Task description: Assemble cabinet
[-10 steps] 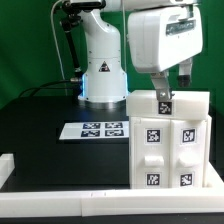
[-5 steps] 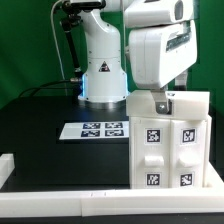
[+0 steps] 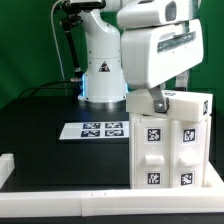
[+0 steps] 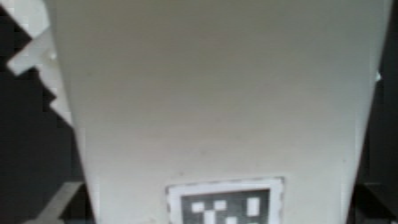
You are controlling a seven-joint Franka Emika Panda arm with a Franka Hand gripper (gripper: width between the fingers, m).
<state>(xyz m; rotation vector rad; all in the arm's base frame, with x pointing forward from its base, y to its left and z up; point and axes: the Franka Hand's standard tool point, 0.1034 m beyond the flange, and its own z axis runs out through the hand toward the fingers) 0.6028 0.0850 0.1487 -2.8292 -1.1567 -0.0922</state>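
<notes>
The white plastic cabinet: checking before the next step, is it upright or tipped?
Upright: the white plastic cabinet stands square on the black table.

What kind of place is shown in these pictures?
Most likely a robotics lab test bench. A white robot arm stands on a black table before a green backdrop, and printed tags mark both the marker board and the cabinet.

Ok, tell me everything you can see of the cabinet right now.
The cabinet is a white, plastic-looking box standing upright on the black table, at the exterior view's right, beside the marker board. Its front shows rounded square blocks and several black-and-white tags. The gripper sits at its top edge; the fingers grip its top block. The wrist view shows one plain white face with a tag.
</notes>
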